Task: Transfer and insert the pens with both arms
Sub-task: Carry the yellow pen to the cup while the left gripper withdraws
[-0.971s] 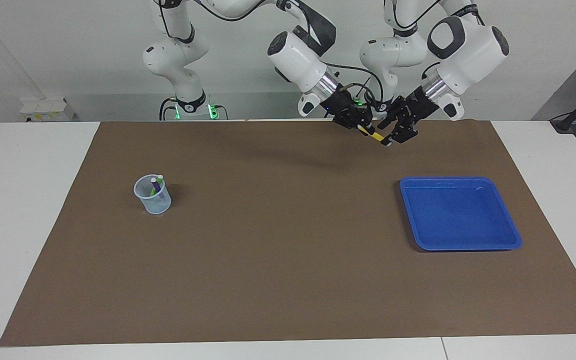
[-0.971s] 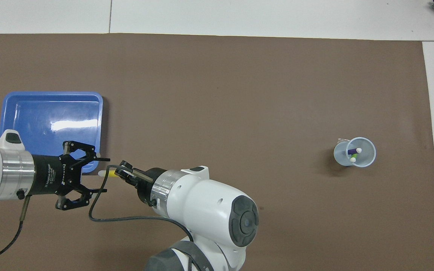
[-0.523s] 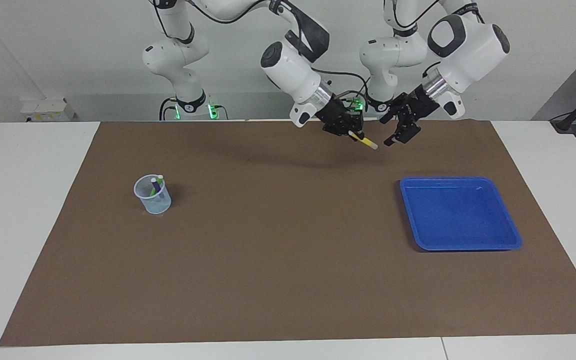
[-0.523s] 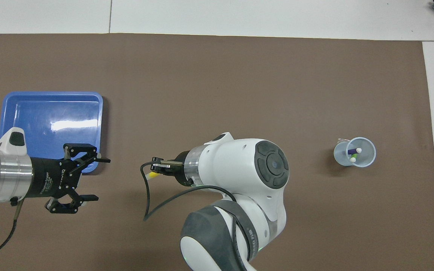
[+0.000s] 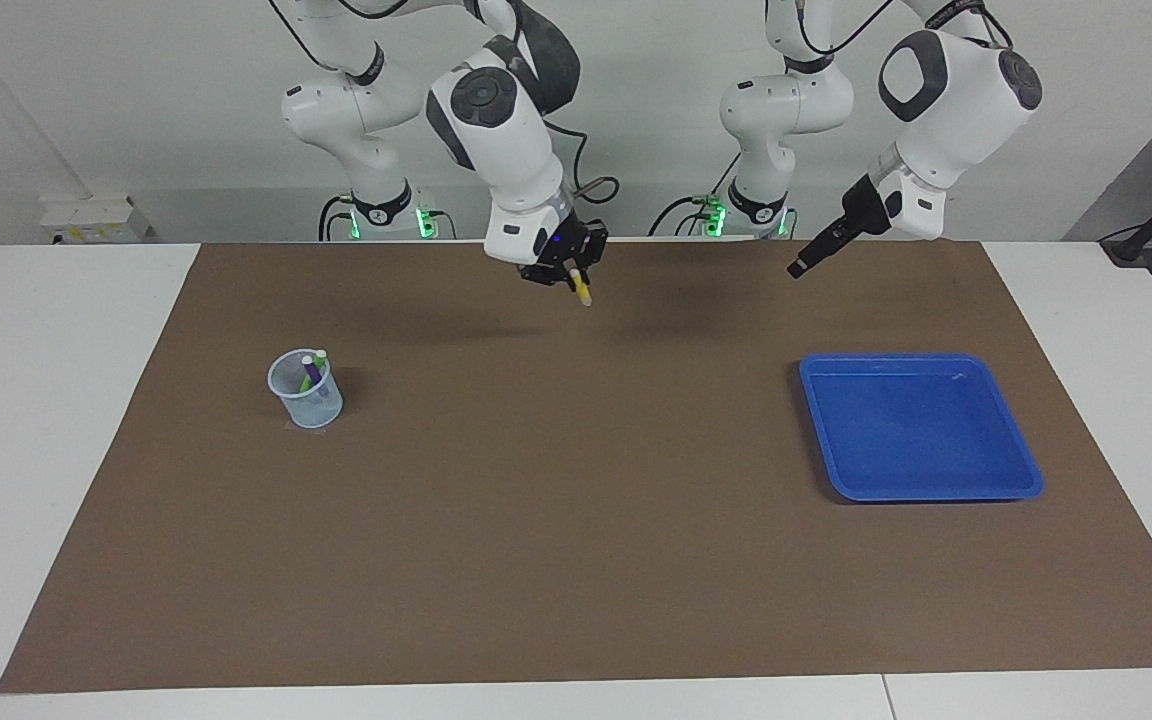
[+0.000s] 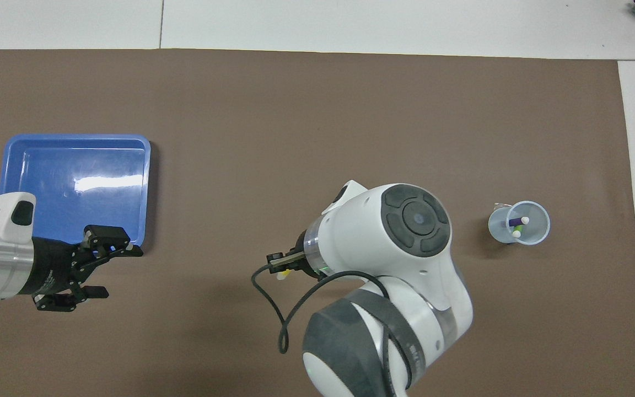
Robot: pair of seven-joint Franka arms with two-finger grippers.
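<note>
My right gripper (image 5: 574, 275) hangs over the middle of the brown mat, shut on the yellow pen (image 5: 583, 292), whose pale end points down. From overhead only a bit of the yellow pen (image 6: 283, 274) shows at the right gripper (image 6: 280, 267), under the arm's wrist. The green pen (image 5: 319, 362) and the purple pen (image 5: 308, 372) stand in the clear cup (image 5: 306, 392) toward the right arm's end. My left gripper (image 6: 118, 271) is open and holds nothing, over the mat by the blue tray's corner. In the facing view the left gripper (image 5: 798, 268) shows edge-on.
The blue tray (image 5: 921, 425) lies on the mat toward the left arm's end, with nothing in it. The clear cup (image 6: 518, 222) stands alone near the other end. A brown mat (image 5: 556, 500) covers most of the white table.
The left gripper opened and let go of the yellow pen, then drew back toward its own end. The right gripper carried the pen away toward the cup's end and turned it downward.
</note>
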